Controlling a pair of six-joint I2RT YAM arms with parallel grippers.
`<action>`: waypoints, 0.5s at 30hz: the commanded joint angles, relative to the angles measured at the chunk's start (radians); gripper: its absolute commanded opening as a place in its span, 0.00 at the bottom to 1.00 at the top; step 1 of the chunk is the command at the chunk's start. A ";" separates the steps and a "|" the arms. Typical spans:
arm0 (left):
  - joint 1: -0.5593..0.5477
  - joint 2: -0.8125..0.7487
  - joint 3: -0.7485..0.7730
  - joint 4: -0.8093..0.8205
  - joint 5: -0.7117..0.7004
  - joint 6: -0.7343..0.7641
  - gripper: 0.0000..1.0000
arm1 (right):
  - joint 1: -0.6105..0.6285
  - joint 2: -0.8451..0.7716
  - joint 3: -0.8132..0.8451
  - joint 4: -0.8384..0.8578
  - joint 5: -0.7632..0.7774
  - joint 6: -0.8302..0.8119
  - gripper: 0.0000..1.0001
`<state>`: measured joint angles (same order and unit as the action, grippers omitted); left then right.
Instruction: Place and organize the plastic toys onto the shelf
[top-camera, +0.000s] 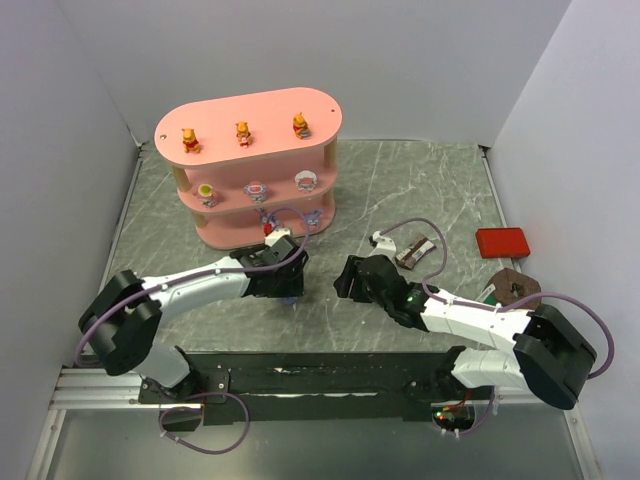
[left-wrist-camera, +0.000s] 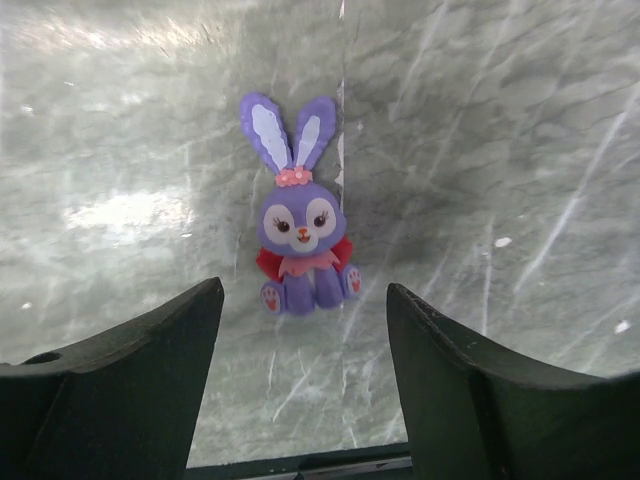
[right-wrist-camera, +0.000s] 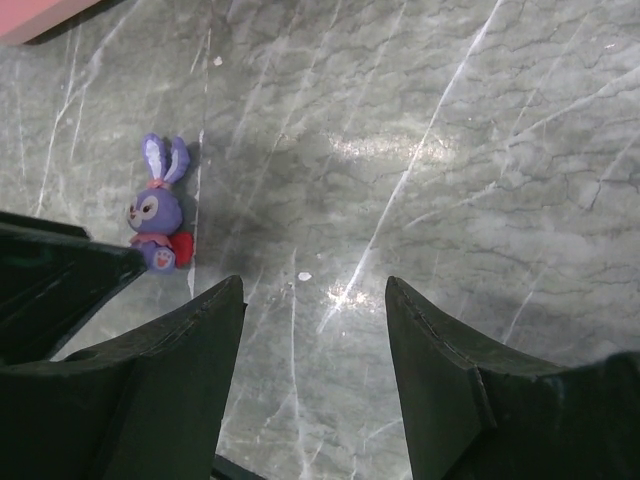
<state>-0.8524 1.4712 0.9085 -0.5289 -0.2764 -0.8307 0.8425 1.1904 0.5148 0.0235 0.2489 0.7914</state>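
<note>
Left wrist view: the left end effector (left-wrist-camera: 305, 292) is spread wide with nothing in it, hanging over one purple bunny (left-wrist-camera: 300, 215) that's on the marble worktop (left-wrist-camera: 520, 150) just past the fingertips. The right end effector (right-wrist-camera: 315, 285) is wide and empty too, close by. Further back are one brown snack bar (top-camera: 415, 250) and one red box (top-camera: 502, 242). Farthest is the pink shelf (top-camera: 270, 110): three orange bears (top-camera: 242, 132) on top, three round toys (top-camera: 256, 188) in the middle, and two purple ones (top-camera: 315, 215) on the bottom, I think.
</note>
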 joint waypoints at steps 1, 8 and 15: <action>0.033 0.047 -0.022 0.088 0.111 0.041 0.71 | -0.010 -0.014 -0.012 0.024 -0.005 -0.001 0.66; 0.081 0.083 -0.017 0.116 0.151 0.074 0.56 | -0.011 0.000 -0.010 0.033 -0.007 -0.001 0.66; 0.082 0.113 -0.022 0.127 0.143 0.096 0.21 | -0.014 0.018 -0.001 0.035 -0.010 -0.001 0.66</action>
<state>-0.7715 1.5627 0.8902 -0.4271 -0.1463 -0.7620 0.8368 1.2003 0.5144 0.0353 0.2375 0.7914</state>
